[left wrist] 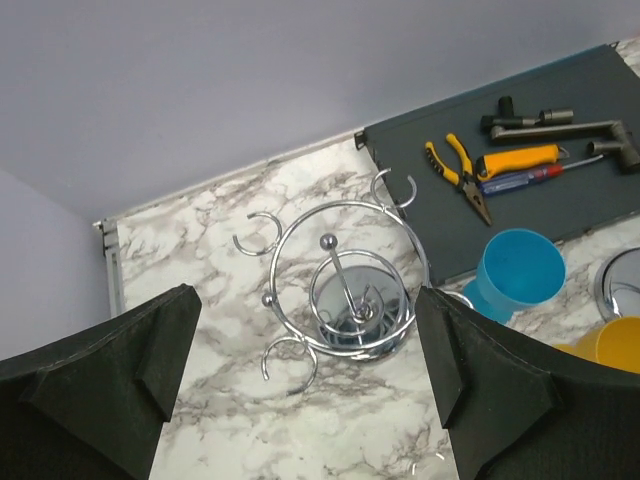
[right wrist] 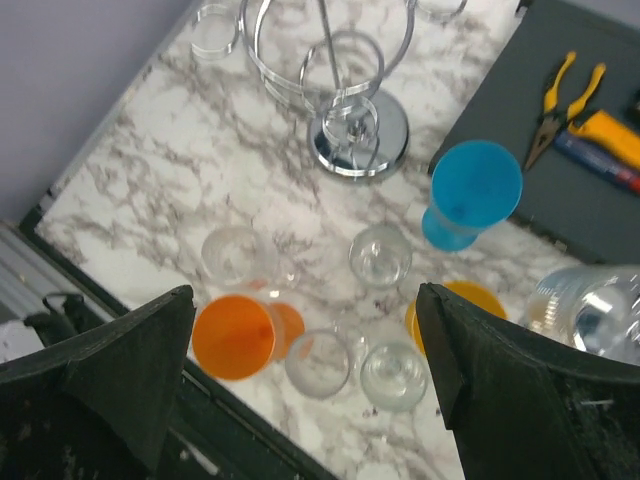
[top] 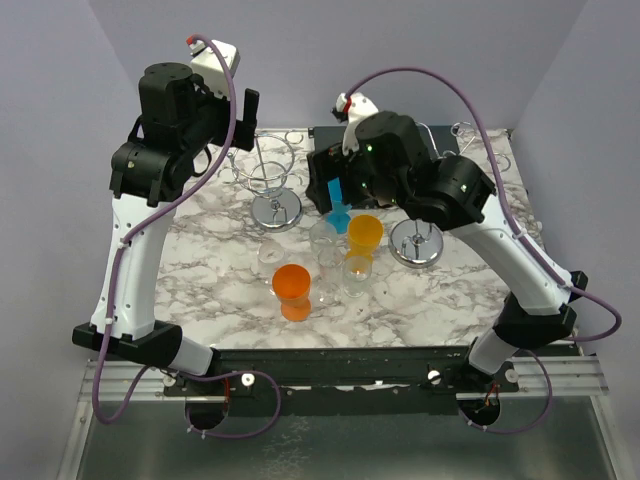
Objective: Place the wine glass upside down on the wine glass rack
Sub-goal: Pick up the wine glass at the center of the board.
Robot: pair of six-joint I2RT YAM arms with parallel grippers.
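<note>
Right hand [right wrist: 305,320] hung spread wide and empty above the cluster of glasses, its fingers [right wrist: 110,390] framing them; a sensible stance, I judged, for singling out one glass before descending; left hand [left wrist: 305,330] was likewise spread and held nothing, poised high over the chrome rack [left wrist: 345,290], perhaps to keep the hooks in sight while the other arm worked; clear wine glasses [right wrist: 380,255] stood, apparently rim up, on the marble desk [right wrist: 150,150] between that rack and the near edge, beside an orange glass [right wrist: 232,335], a yellow glass [right wrist: 465,295] and a blue glass [right wrist: 475,190]; no glass hung on that rack, but one already hung on a second rack, so the task looked under way; which glass was meant I could not tell; seen from above, the stems were mostly hidden under the bowls; the yellow glass was cut off by a finger; a blurred shiny shape [right wrist: 590,310] at the edge was hard to read, but was the clear glass hanging upside down on the second rack [top: 420,243], itself largely covered by the right arm in the top view; pliers [left wrist: 460,175] lay on a dark mat [left wrist: 590,200] beyond
</note>
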